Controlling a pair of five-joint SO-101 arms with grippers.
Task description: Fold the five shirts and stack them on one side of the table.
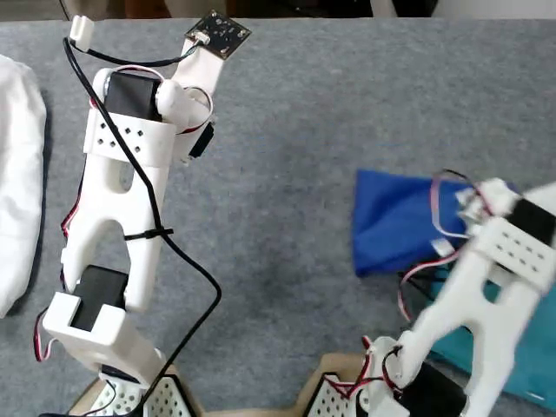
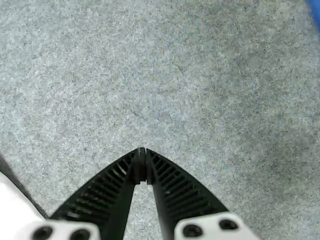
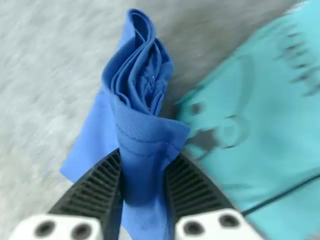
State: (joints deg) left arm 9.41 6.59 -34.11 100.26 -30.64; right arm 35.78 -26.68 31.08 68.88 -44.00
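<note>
**Blue shirt pinched**

The right gripper is clamped on a bunched fold of the royal-blue fabric shirt near the grey felt bench's right edge, beside a teal shirt. The left gripper hangs over the felt, tips pressed together, empty. A white shirt lies at the left edge.

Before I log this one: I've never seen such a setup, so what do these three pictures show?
A white left arm and right arm of a robot sit at a grey table. The high view looks down from a fixed camera; the other two come from cameras on each arm's wrist, looking past its black gripper. The left gripper is shut, holding nothing, over bare table. The right gripper pinches a bunched fold of a blue shirt, beside a teal shirt. A white cloth lies at the table's edge on the left arm's side.
</note>
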